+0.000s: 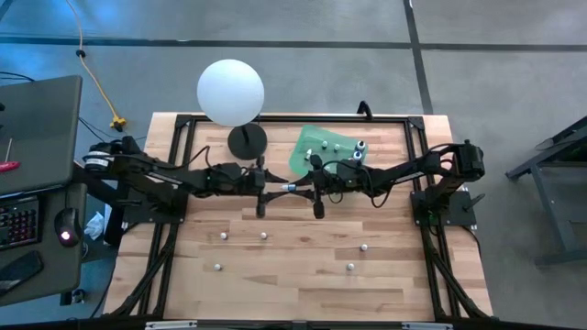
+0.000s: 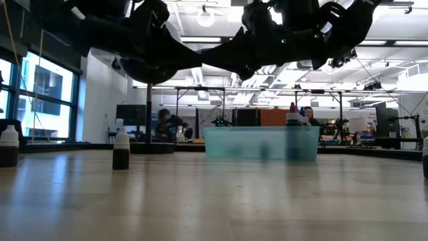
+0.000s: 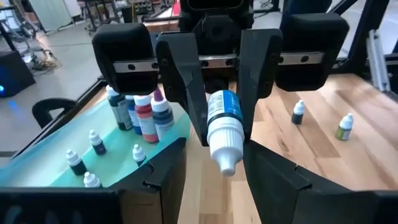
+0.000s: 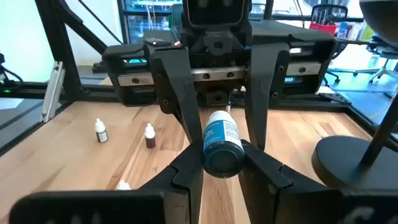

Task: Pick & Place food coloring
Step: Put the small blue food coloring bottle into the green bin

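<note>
- One blue-labelled food coloring bottle (image 3: 222,115) is off the table, held lying level above the table's middle with its white cap aimed at the left arm. That looks like an offer, cap first, for a handover.
- Two grippers meet there head-on. The right gripper (image 3: 225,134) pinches the bottle's body between its fingers, which is what keeps it up.
- The left gripper (image 1: 286,187) has its fingers spread to either side of the cap end. As far as the wrist views show, they do not press on it.
- Both arms reach in from their own sides, stretched nearly straight and level, wrists facing each other, well above the wood.
- Many bottles already stand in the green tray (image 1: 307,156), just to the far right of the meeting point. That suggests the tray is where the pieces are gathered.
- Five or so loose bottles (image 1: 263,236) stand scattered on the near half of the table, well apart from one another and waiting their turn.
- The white globe lamp (image 1: 230,92) stands at the far edge, left of the tray and out of the arms' line.
</note>
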You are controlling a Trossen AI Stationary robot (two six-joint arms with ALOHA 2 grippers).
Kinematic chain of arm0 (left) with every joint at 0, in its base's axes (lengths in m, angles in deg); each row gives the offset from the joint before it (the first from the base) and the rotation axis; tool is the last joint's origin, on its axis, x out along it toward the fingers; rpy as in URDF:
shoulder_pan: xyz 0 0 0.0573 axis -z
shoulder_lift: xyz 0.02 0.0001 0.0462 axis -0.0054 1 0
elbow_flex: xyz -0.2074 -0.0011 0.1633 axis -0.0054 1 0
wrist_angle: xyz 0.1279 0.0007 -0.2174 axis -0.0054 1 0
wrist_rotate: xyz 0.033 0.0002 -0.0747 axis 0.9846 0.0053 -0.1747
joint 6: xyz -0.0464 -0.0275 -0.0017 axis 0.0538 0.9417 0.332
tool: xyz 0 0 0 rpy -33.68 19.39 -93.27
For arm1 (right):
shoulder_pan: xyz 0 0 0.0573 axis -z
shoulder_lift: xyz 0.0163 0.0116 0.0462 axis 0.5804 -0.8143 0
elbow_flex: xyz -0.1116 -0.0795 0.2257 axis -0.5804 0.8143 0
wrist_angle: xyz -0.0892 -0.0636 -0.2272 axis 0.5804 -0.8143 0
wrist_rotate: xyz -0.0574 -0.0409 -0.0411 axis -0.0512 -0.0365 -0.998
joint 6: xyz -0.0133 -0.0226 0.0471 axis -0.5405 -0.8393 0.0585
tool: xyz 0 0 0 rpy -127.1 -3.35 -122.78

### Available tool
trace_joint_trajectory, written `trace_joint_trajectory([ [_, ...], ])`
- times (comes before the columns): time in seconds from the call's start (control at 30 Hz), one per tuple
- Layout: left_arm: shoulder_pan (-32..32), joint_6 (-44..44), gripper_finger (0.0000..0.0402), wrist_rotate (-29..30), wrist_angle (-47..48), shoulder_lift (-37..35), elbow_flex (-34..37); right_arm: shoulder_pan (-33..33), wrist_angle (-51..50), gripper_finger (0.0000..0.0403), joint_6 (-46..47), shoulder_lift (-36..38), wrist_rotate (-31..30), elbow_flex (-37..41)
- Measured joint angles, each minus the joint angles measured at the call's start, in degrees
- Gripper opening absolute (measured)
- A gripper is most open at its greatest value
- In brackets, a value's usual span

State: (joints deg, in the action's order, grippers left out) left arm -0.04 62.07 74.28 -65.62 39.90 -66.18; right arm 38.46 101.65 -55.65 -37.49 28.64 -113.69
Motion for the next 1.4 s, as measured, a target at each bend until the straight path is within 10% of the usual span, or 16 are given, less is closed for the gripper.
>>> trace_joint_trajectory([
  [1.4,-0.01,-2.33,0.0153,-1.97,5.05,-4.27,-0.2,-0.02,0.36,0.0083,-0.54,0.0,-2.32,-0.17],
])
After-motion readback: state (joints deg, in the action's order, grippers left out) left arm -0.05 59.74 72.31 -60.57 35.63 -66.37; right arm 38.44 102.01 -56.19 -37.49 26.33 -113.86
